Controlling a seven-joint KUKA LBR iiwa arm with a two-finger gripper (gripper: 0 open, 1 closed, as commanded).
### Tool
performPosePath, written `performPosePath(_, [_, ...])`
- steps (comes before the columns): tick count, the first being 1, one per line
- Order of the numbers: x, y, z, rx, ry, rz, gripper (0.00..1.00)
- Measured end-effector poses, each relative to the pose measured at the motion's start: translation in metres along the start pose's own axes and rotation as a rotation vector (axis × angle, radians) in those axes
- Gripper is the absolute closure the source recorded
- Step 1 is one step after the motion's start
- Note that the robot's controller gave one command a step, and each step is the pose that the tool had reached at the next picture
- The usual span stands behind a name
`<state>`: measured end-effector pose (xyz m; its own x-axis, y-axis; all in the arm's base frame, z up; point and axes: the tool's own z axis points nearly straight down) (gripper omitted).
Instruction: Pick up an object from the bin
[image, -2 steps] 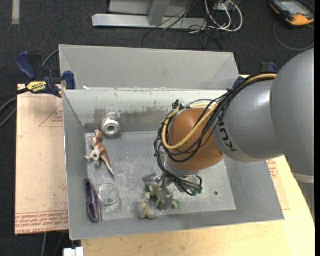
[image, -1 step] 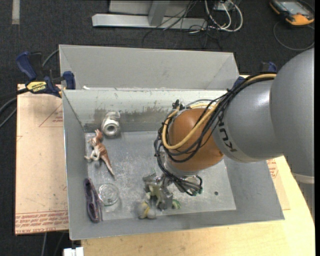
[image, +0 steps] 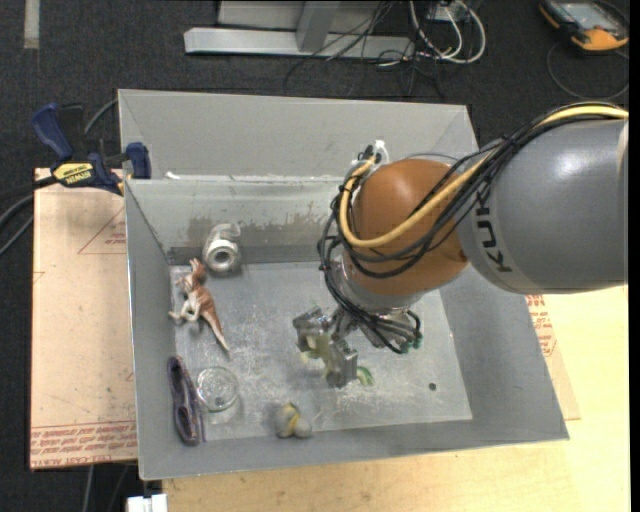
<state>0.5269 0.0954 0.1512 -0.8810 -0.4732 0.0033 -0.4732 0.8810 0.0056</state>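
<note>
My gripper (image: 330, 352) hangs low over the middle of the bin floor, under the orange wrist cover. A small green thing (image: 364, 378) lies on the floor right beside its lower right end; whether they touch I cannot tell. A small beige lump (image: 292, 422) rests near the front wall, left of and below the gripper. A clear round cup (image: 217, 388) sits further left.
A tan toy dinosaur (image: 200, 305) lies along the left side. A silver metal fitting (image: 221, 250) sits in the back left corner. A purple strip-like thing (image: 183, 400) lies by the left wall. The arm covers the bin's right back part.
</note>
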Motion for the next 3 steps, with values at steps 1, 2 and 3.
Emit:
performPosePath(1, [-0.019,-0.002,0.067,0.002,-0.008,0.016,1.0])
performPosePath(2, [-0.008,-0.008,-0.008,-0.002,0.002,0.011,1.0])
performPosePath(3, [-0.066,-0.026,0.054,0.003,-0.015,0.008,1.0])
